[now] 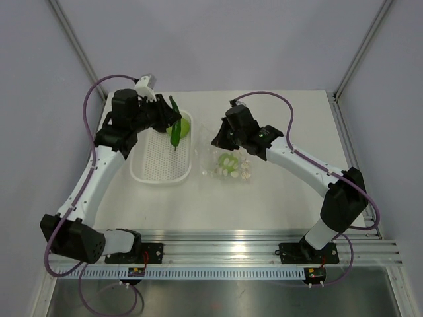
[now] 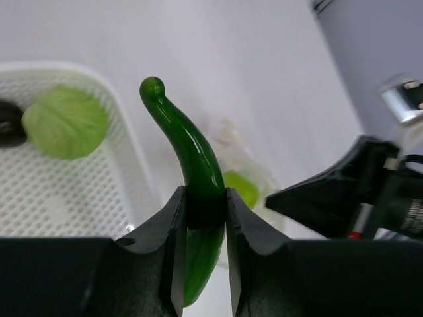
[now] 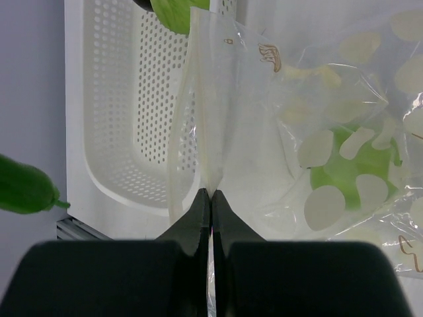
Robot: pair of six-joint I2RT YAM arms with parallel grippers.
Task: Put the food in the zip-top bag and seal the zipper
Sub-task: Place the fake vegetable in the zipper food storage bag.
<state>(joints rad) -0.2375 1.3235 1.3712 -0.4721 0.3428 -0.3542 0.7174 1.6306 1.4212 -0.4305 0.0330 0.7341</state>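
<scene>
My left gripper (image 1: 170, 119) is shut on the slender green chili pepper (image 1: 176, 134), held above the white perforated tray (image 1: 158, 176); the left wrist view shows the chili (image 2: 192, 148) clamped between the fingers (image 2: 173, 224). A round lime-green food (image 2: 65, 122) and a small dark piece (image 2: 8, 123) lie in the tray. The dotted clear zip-top bag (image 1: 231, 169) lies right of the tray with a lime-green ball (image 3: 347, 173) inside. My right gripper (image 3: 211, 195) is shut on the bag's mouth edge, at the zipper strip (image 3: 200, 99), lifting it.
The tray's near wall (image 3: 112, 132) stands directly left of the bag mouth. The chili's end (image 3: 25, 191) shows at the left of the right wrist view. The right gripper's black body (image 2: 344, 191) is close to the chili on the right. Cage posts stand at the table's back corners.
</scene>
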